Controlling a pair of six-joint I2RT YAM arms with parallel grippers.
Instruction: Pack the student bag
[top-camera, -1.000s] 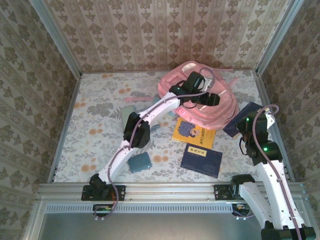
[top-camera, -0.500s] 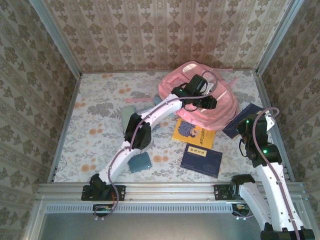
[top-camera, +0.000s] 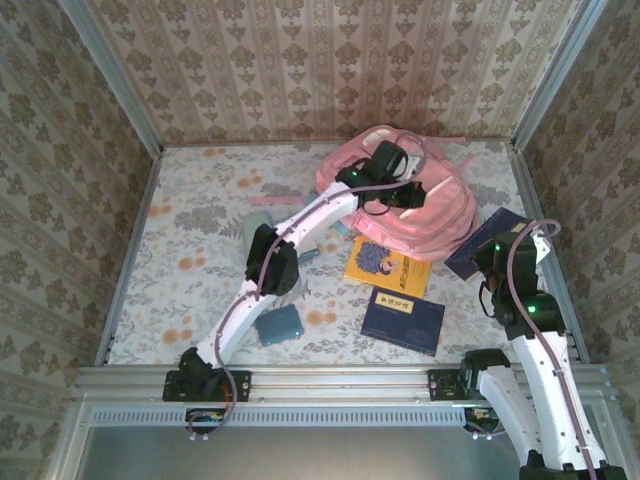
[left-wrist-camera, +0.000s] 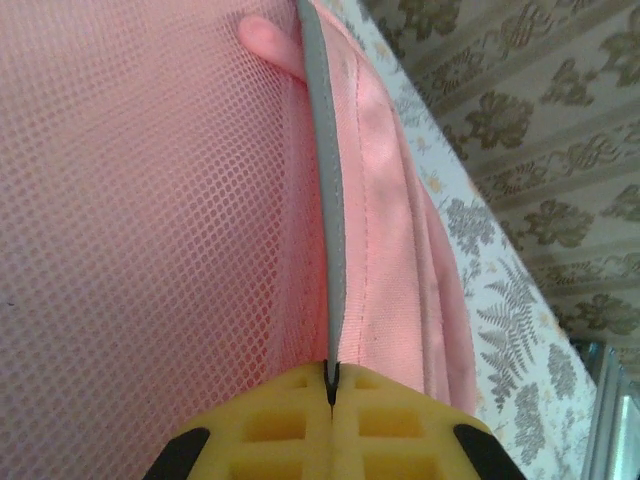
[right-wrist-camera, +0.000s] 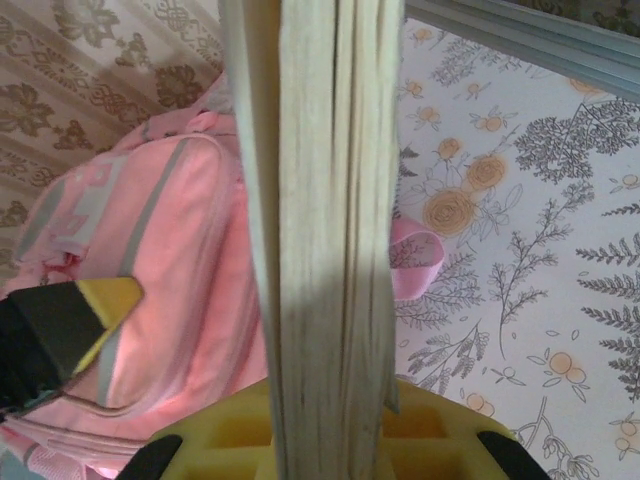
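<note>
My left gripper (left-wrist-camera: 330, 392) goes from wide open to fully shut, clamping the grey piping (left-wrist-camera: 331, 210) of the student bag (top-camera: 447, 203); my right arm (top-camera: 527, 300) eases back slightly

White-linked, black-jointed left arm (top-camera: 300, 225) and right arm (top-camera: 545, 362), mauve cables (top-camera: 262, 262), green lights (top-camera: 531, 298); yellow gridded left hand (left-wrist-camera: 330, 388), right hand (right-wrist-camera: 330, 425).

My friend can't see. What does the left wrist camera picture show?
The left gripper, yellow jaws shut, pinches the grey trim of the pink student bag. Left of the trim lies pink mesh; a flowery table cover and patterned wall show at right.
</note>
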